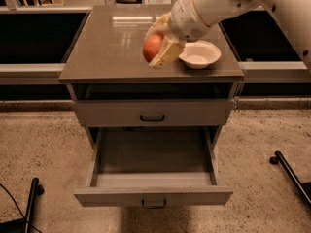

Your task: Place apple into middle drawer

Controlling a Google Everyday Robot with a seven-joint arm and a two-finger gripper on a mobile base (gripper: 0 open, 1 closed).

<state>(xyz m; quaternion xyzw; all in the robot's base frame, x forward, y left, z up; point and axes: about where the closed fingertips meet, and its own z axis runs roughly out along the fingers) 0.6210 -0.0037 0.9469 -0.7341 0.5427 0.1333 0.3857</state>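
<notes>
dim warm light | glare on cabinet top | pincer gripping apple above it

Smooth white rounded arm, cream-fingered gripper above the cabinet top.
</notes>
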